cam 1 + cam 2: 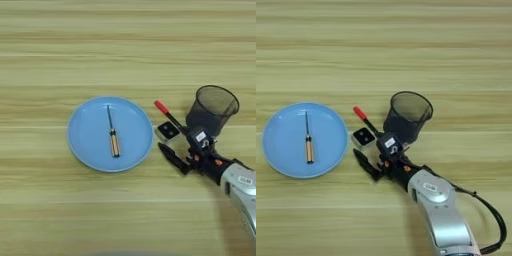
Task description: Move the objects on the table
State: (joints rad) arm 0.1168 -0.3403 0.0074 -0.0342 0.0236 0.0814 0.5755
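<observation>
While the spread fingers (370, 152) grasp nothing, the block (362, 136) lies between them.

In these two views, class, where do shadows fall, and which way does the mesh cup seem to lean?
Left eye view: the mesh cup leans right, and the right gripper shades the table beneath it. Right eye view: the arm's shadow lies on its left; the blue plate has a thin rim shadow.

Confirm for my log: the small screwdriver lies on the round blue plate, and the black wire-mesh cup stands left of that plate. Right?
Not quite. The black wire-mesh cup stands right of the round blue plate, as the right eye view shows. The small screwdriver does lie on the plate.
</observation>
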